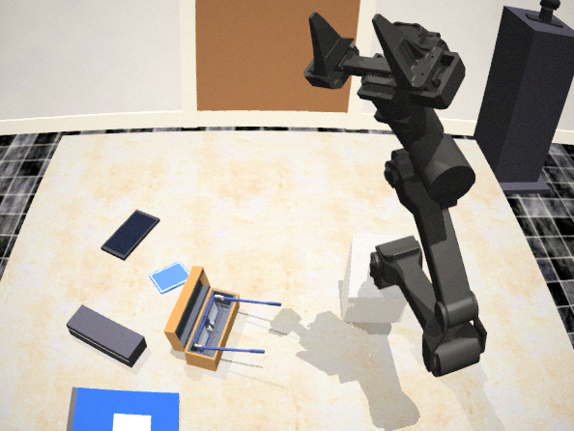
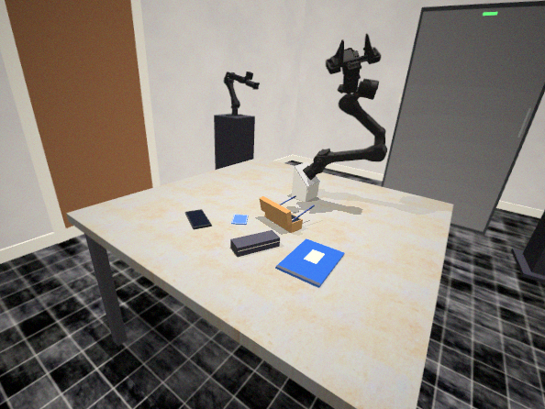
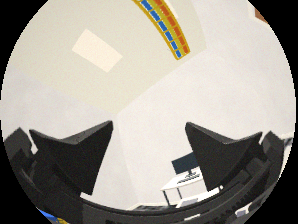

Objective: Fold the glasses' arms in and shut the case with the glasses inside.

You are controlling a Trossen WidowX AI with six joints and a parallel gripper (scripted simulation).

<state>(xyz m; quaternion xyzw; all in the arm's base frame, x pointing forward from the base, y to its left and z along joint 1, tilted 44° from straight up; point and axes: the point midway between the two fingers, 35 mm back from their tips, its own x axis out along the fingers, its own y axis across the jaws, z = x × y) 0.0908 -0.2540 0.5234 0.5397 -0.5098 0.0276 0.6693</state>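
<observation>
Hovering high above the tabletop point(image 1: 290, 193), your tool point(image 1: 355, 41) is spread wide, gripping nothing; glasses point(image 1: 213, 321) sit unfolded in the open case point(image 1: 181, 314).

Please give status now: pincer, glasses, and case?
Pincer open, empty, raised high. Glasses in open case, both arms sticking out unfolded. They're blocking the case.
</observation>
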